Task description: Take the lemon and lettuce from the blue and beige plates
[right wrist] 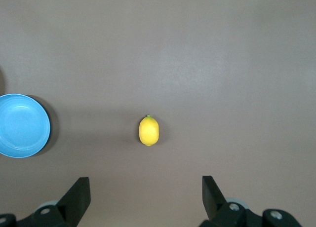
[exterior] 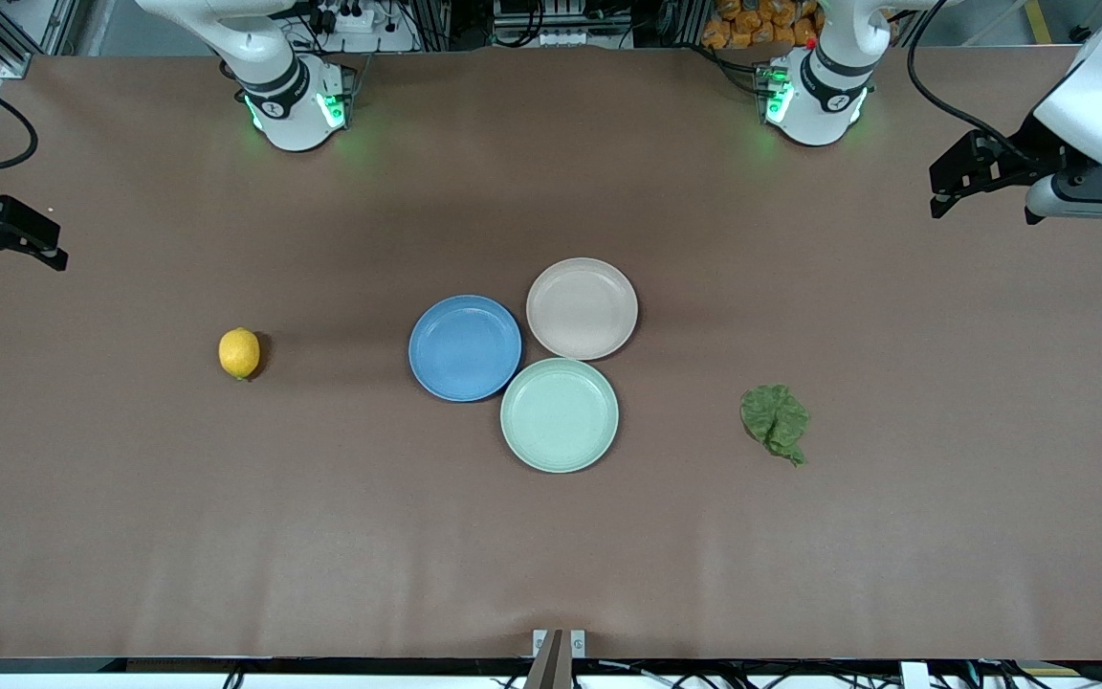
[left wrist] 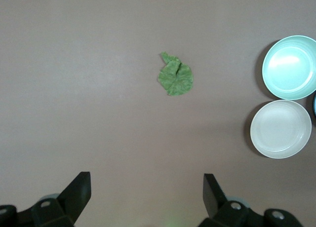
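Observation:
The lemon (exterior: pixel 239 353) lies on the bare table toward the right arm's end, apart from the plates; it also shows in the right wrist view (right wrist: pixel 148 131). The lettuce (exterior: pixel 775 420) lies on the bare table toward the left arm's end, and in the left wrist view (left wrist: pixel 176 76). The blue plate (exterior: pixel 465 347) and the beige plate (exterior: pixel 582 308) sit mid-table, both empty. My left gripper (exterior: pixel 958 187) is open and empty, raised over the left arm's end of the table (left wrist: pixel 146 192). My right gripper (exterior: pixel 25 244) is open and empty, raised over the right arm's end (right wrist: pixel 145 195).
A pale mint-green plate (exterior: pixel 560 414), empty, touches the blue and beige plates and is the nearest of the three to the front camera. The two arm bases (exterior: pixel 295 105) (exterior: pixel 814 96) stand along the table's back edge. The brown table (exterior: pixel 551 555) has no other objects.

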{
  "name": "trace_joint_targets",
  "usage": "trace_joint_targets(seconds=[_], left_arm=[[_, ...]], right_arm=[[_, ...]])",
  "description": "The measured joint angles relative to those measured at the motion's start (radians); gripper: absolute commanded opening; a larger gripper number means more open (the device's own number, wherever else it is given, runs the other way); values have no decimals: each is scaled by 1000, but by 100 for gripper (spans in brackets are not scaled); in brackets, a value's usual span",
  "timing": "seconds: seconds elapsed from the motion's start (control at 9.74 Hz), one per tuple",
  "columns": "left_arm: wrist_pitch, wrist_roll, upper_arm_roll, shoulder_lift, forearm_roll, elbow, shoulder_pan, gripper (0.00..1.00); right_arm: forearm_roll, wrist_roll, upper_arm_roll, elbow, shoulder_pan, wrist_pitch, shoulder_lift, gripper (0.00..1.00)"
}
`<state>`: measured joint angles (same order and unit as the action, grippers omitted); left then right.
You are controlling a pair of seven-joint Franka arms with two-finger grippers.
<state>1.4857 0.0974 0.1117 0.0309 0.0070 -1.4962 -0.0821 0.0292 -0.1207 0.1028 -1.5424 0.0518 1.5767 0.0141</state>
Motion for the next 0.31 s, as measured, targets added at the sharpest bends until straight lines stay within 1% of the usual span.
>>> trace_joint_targets(seconds=[0.31], left_arm=[[0,0,0,0,0,0,0,100]], right_arm=[[0,0,0,6,1,0,12,100]])
